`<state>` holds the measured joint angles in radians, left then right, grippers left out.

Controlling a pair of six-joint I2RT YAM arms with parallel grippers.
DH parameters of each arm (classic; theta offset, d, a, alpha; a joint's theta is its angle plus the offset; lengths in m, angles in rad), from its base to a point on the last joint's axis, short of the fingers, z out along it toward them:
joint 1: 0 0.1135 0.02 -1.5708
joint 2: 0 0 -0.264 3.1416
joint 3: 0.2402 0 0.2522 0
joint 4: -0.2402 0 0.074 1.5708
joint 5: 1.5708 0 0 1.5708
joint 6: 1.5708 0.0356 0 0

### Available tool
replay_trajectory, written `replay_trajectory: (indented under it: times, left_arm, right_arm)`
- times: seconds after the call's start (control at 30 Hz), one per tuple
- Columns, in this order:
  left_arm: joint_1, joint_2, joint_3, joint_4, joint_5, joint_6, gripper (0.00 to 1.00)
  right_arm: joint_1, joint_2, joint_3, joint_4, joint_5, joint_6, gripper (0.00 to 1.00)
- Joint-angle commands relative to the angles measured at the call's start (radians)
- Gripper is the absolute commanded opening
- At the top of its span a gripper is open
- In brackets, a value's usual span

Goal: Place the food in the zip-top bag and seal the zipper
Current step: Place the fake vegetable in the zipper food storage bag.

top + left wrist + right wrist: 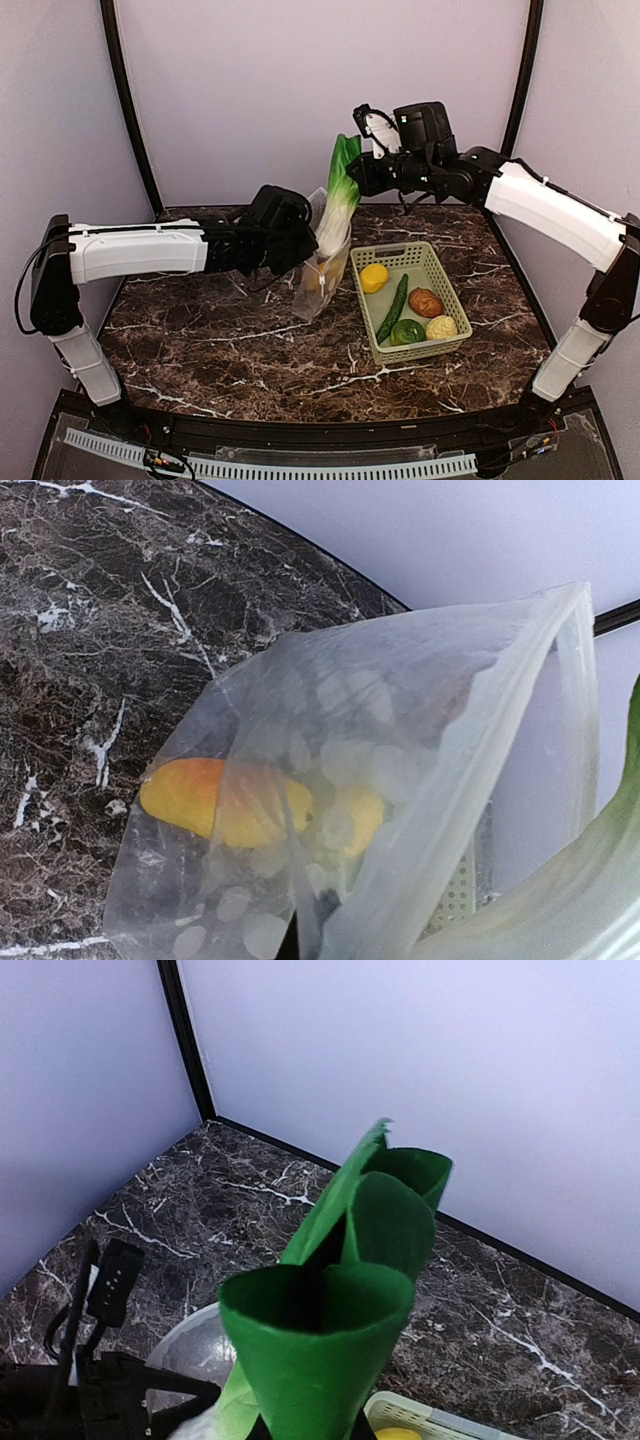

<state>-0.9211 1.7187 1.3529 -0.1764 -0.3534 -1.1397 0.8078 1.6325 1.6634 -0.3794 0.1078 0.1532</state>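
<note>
The clear zip-top bag (322, 283) with white dots hangs upright over the marble table, its mouth upward. My left gripper (298, 252) is shut on the bag's upper left edge; in the left wrist view the bag (400, 730) hides the fingers. A yellow food piece (225, 802) lies inside at the bottom. The long leek (337, 205) stands with its white end in the bag's mouth. My right gripper (360, 177) is shut on its green top (335, 1300). The zipper strip is not distinguishable.
A light green mesh basket (440, 275) sits right of the bag, holding a yellow lemon (373, 277), a long green vegetable (393, 308), a brown piece (425, 301), a green round fruit (407, 331) and a pale bumpy one (441, 327). Walls enclose the table's back and sides.
</note>
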Motion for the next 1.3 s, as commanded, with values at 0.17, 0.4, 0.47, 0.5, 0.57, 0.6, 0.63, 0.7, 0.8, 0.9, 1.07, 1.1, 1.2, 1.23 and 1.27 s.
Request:
replay_trajectory:
  times: [0.17,0.4,0.47,0.5,0.57,0.6,0.63,0.7,0.8,0.9,1.07,1.1,1.2,1.23,1.27]
  left_arm:
    - [0.004,-0.065,0.012,0.087,0.012,-0.001,0.01]
    - [0.004,-0.066,0.011,0.124,-0.006,0.010,0.01]
    - [0.003,-0.063,0.010,0.129,-0.021,0.004,0.01]
    - [0.003,-0.060,0.009,0.132,-0.028,0.004,0.01]
    - [0.003,-0.060,0.009,0.137,-0.041,0.001,0.01]
    - [0.004,-0.062,0.007,0.138,-0.047,-0.001,0.01]
    - [0.004,-0.063,0.005,0.139,-0.057,-0.001,0.01]
    - [0.003,-0.070,-0.003,0.147,-0.072,-0.003,0.01]
    - [0.003,-0.080,-0.026,0.167,-0.084,-0.009,0.01]
    - [0.002,-0.083,-0.042,0.173,-0.080,-0.015,0.01]
    - [0.002,-0.090,-0.067,0.200,-0.058,-0.025,0.01]
    - [0.002,-0.091,-0.071,0.201,-0.057,-0.026,0.01]
    - [0.002,-0.091,-0.075,0.202,-0.055,-0.026,0.01]
    - [0.002,-0.089,-0.075,0.208,-0.056,-0.025,0.01]
    - [0.002,-0.086,-0.075,0.212,-0.058,-0.025,0.01]
  right_arm:
    - [0.005,0.018,0.140,-0.051,0.140,-0.111,0.00]
    - [0.020,0.049,0.096,-0.073,-0.018,0.033,0.00]
    - [0.034,0.061,0.105,-0.079,-0.036,0.065,0.00]
    - [0.043,0.066,0.108,-0.086,-0.038,0.078,0.00]
    - [0.059,0.075,0.102,-0.098,-0.045,0.098,0.00]
    - [0.065,0.079,0.094,-0.105,-0.052,0.112,0.00]
    - [0.072,0.081,0.081,-0.111,-0.058,0.125,0.00]
    - [0.082,0.087,0.057,-0.123,-0.079,0.162,0.00]
    - [0.082,0.088,0.031,-0.134,-0.103,0.236,0.00]
    - [0.075,0.096,0.054,-0.153,-0.091,0.279,0.00]
    - [-0.041,0.135,0.184,-0.184,-0.054,0.352,0.00]
    - [-0.071,0.141,0.204,-0.186,-0.076,0.373,0.00]
    - [-0.114,0.155,0.236,-0.187,-0.103,0.412,0.00]
    - [-0.114,0.160,0.232,-0.187,-0.132,0.417,0.00]
    - [-0.110,0.163,0.223,-0.185,-0.149,0.429,0.00]
